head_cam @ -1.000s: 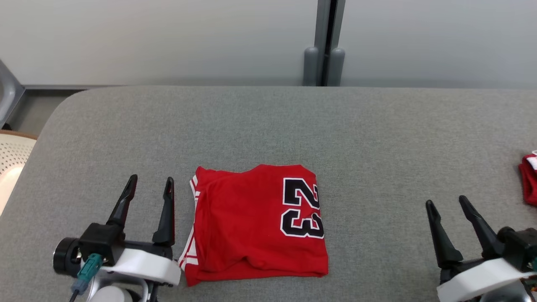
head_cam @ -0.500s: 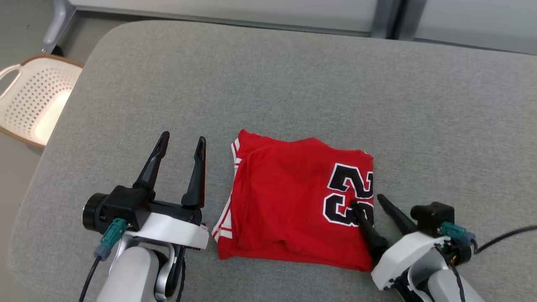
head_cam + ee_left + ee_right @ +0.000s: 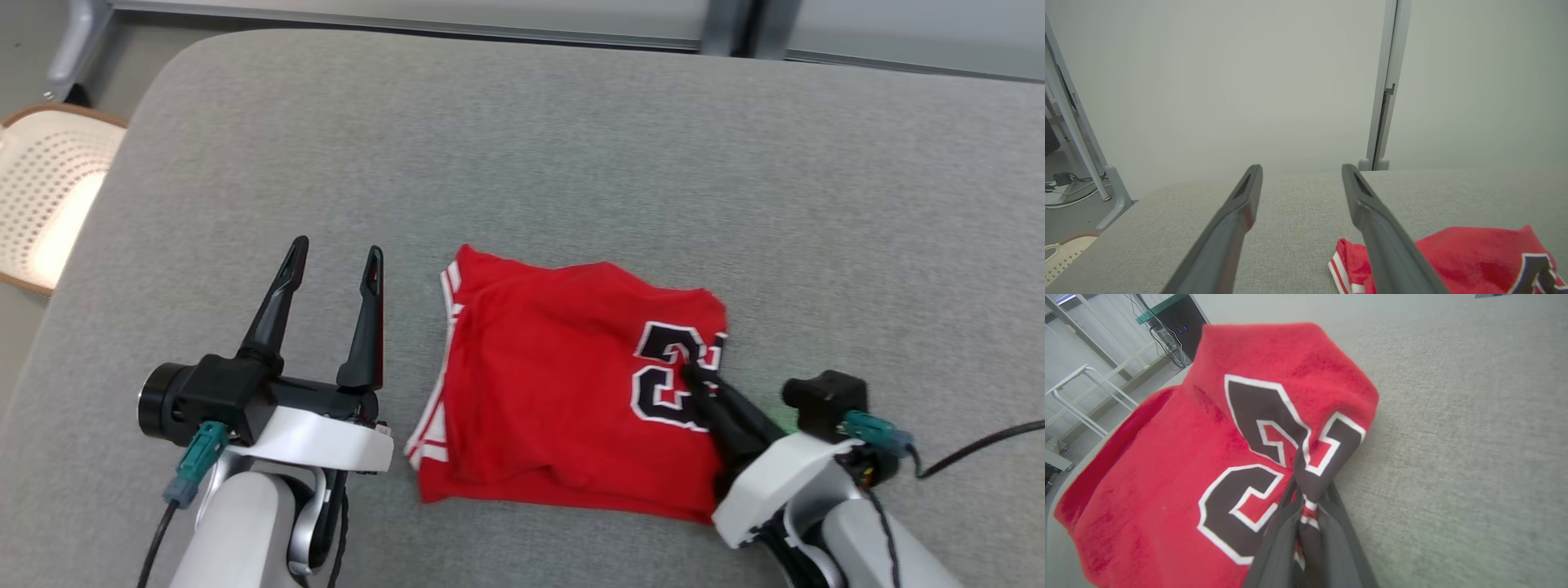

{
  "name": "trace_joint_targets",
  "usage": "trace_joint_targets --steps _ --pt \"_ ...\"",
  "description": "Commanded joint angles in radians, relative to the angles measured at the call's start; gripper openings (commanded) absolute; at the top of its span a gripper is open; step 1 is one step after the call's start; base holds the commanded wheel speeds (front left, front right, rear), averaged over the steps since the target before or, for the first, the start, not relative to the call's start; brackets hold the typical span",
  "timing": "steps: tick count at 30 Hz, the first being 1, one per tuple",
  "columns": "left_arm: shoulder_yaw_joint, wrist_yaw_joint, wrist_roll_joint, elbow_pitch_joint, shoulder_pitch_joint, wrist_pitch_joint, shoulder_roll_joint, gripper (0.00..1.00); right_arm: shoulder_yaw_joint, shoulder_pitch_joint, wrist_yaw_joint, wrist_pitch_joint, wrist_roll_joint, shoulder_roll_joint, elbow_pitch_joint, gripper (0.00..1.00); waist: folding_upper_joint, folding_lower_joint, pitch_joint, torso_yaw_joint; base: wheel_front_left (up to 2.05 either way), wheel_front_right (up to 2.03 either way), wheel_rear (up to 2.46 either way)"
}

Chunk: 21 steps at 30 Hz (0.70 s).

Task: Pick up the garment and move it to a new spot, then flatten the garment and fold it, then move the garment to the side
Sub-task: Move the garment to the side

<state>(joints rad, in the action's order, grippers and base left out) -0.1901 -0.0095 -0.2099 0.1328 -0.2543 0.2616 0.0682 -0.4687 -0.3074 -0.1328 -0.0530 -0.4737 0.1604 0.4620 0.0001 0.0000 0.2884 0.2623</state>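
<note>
Bunching the jersey [image 3: 555,376] by its numbered edge for a lift, the right pincer [image 3: 694,377] is gripping it tightly while the left pincer [image 3: 337,247] is hovering wide open.

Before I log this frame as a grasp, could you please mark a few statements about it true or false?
1. The right pincer is shut on the red jersey, pinching it at the printed number. True.
2. The left pincer grips the jersey's striped edge. False: it is open, beside the jersey, with bare surface between them in the head view.
3. The jersey is lifted wholly off the surface. False: it lies folded on the grey padded surface, puckered only at the pinched edge.
4. A pale perforated basket stands past the surface's left edge. True.
</note>
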Motion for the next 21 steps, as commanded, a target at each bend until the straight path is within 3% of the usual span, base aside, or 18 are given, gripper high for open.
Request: trace_joint_targets --steps 1,13,21 --pt "0.008 -0.005 0.013 -0.010 0.002 0.004 0.007 1.00 0.020 0.029 0.005 -0.011 0.004 0.057 0.015 0.00 -0.0001 0.0000 -0.002 -0.041 0.00 0.00 0.00" --pt "0.016 -0.003 0.040 -0.089 0.036 0.002 0.045 1.00 0.106 0.087 0.003 -0.012 0.047 0.233 -0.137 0.00 -0.0001 0.0000 0.007 -0.327 0.00 0.00 0.00" --pt "-0.001 -0.008 0.052 -0.139 0.003 -0.032 0.067 1.00 0.112 0.051 0.003 0.047 0.038 0.334 -0.235 0.00 -0.0001 0.0000 0.050 -0.431 0.00 0.00 0.00"
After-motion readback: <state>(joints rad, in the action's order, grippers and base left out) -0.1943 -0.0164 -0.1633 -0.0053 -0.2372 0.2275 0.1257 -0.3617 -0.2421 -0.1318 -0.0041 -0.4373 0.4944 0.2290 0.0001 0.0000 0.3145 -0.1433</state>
